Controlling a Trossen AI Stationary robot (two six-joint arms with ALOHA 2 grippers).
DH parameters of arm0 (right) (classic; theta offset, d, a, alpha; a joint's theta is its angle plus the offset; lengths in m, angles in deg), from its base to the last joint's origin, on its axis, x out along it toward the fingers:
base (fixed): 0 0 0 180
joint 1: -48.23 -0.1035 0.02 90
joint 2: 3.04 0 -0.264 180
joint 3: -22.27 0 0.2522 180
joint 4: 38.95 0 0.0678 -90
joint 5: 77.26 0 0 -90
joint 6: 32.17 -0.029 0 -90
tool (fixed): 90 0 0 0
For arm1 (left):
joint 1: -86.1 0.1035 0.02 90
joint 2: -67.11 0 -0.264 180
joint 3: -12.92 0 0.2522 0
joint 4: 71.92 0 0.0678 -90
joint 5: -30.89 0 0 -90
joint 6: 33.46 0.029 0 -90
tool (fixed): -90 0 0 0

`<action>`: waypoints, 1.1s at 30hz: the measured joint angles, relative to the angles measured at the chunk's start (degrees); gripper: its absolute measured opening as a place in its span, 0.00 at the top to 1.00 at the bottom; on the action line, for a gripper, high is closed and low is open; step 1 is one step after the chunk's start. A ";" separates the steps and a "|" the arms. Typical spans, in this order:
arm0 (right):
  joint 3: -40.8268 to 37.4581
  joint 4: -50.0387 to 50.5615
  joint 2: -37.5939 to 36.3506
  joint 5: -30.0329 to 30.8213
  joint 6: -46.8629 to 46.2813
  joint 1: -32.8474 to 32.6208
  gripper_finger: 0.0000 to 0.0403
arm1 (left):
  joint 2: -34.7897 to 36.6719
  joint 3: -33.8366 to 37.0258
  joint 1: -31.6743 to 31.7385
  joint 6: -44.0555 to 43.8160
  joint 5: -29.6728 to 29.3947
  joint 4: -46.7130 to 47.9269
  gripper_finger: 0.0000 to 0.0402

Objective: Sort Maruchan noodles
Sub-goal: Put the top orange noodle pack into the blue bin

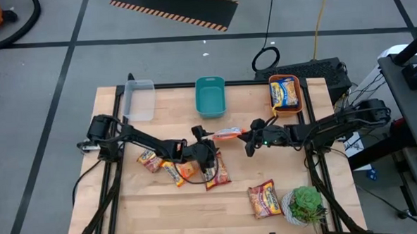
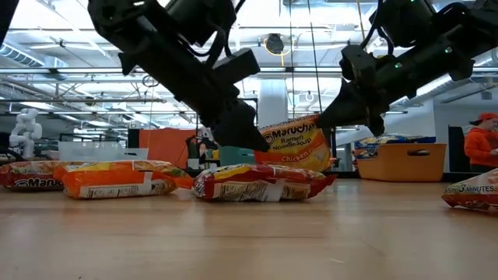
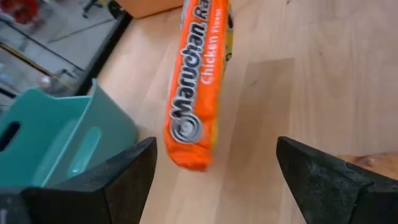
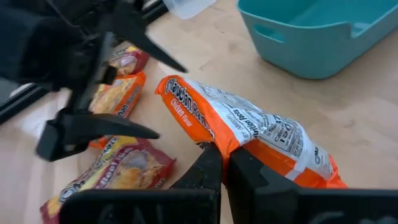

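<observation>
An orange Maruchan noodles packet [image 1: 229,133] hangs at mid-table in front of the teal bin [image 1: 210,96], with my right gripper [image 1: 249,134] shut on it. My left gripper [image 1: 204,147] is open just left of the packet. Its fingers [image 3: 124,174] stand apart, short of the packet's left end [image 3: 189,143], and touch nothing. Under and beside the left gripper several more packets lie flat on the table: red-pink [image 1: 216,172], orange [image 1: 188,170] and another [image 1: 149,160]. One more packet [image 1: 265,199] lies at the near right. My right gripper pinches the orange packet between its two shut fingers [image 4: 208,168], at the packet's edge toward the table's right [image 4: 239,149]. The fingers come slanting down from the table's right. The packet stands on edge, its printed face [image 2: 299,144] toward the near side, tilted and lifted clear of the table.
A clear bin [image 1: 138,99] stands at the far left. An orange bin [image 1: 297,93] at the far right holds a yellow-blue packet [image 1: 283,92]. A green potted plant [image 1: 307,204] sits at the near right corner. A person in orange [image 2: 481,148] is in the room behind.
</observation>
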 joint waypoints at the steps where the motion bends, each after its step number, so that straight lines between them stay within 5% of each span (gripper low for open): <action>1: 0.00 -0.24 0.00 0.00 0.00 -0.32 1.00 | 0.01 0.00 0.51 -0.21 0.93 -0.10 0.17; 6: 0.00 -0.63 0.00 -0.02 -0.75 -2.00 1.00 | 0.03 0.00 1.92 0.50 3.63 -1.26 0.21; 11: 0.00 -0.62 0.00 0.02 -1.28 -3.35 1.00 | 0.03 0.00 3.12 1.70 10.56 -1.92 0.33; 26: 0.00 1.02 0.00 0.06 -1.25 -4.12 1.00 | 0.10 0.00 4.39 5.16 16.87 -2.26 0.67; 33: 0.00 1.15 0.00 -0.07 -1.08 -4.14 0.99 | 0.10 0.00 4.36 4.97 16.92 -2.28 0.70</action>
